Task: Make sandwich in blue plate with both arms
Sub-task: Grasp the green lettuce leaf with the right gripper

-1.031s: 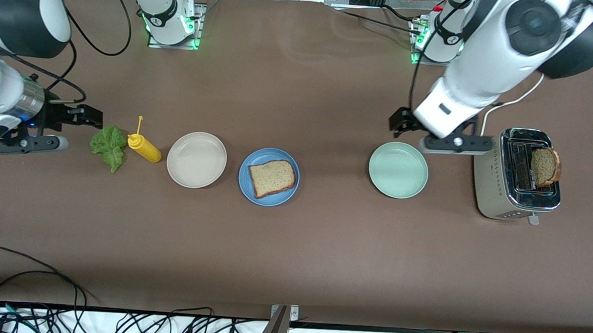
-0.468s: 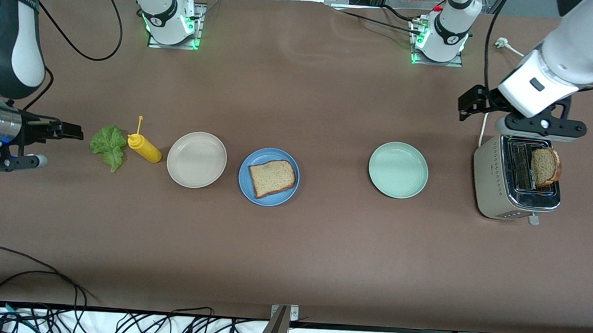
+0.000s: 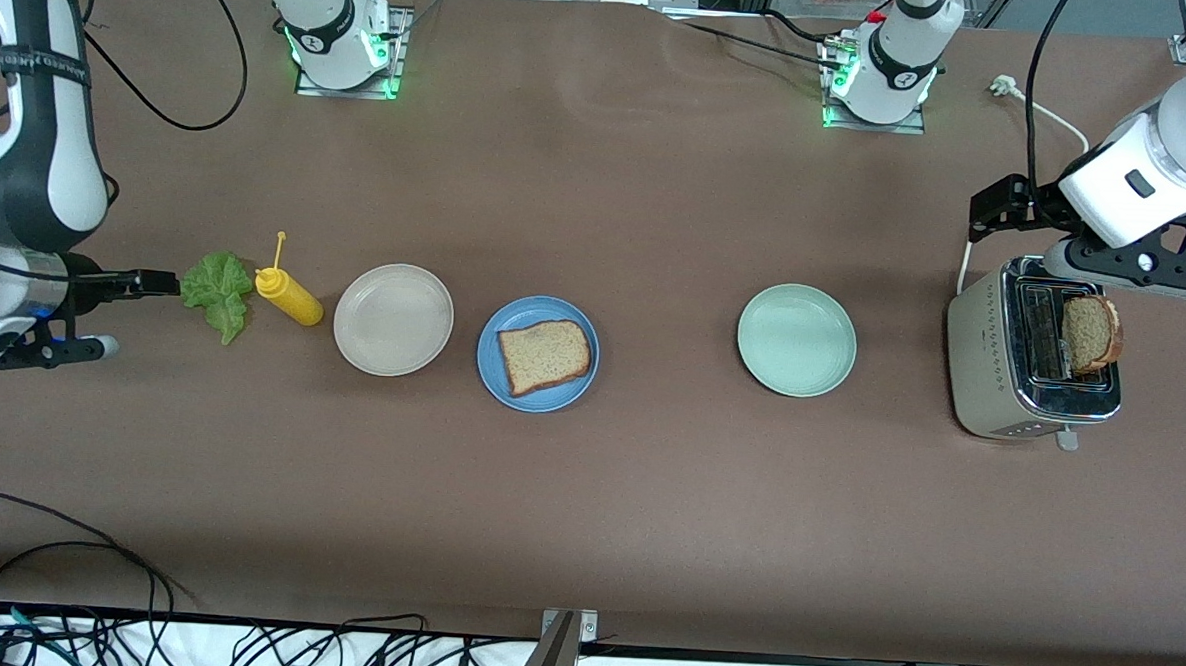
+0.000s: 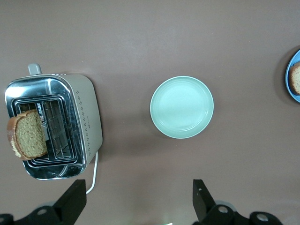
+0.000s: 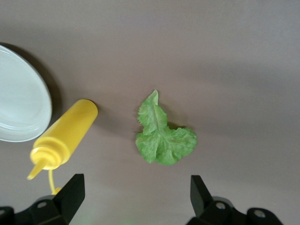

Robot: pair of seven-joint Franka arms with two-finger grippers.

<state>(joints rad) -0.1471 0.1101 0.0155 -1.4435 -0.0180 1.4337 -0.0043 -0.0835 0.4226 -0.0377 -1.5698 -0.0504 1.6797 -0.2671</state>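
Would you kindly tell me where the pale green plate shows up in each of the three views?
Front view: pale green plate between the blue plate and the toaster.
Left wrist view: near the middle, beside the toaster.
Right wrist view: not in it.
Shared landmark: the toaster, with a bread slice standing in it.

The scene is lit evenly and brightly from above. Soft shadows are cast on the bench (image 3: 647, 476), glare is seen on the chrome toaster (image 3: 1036, 392), and focus is sharp.
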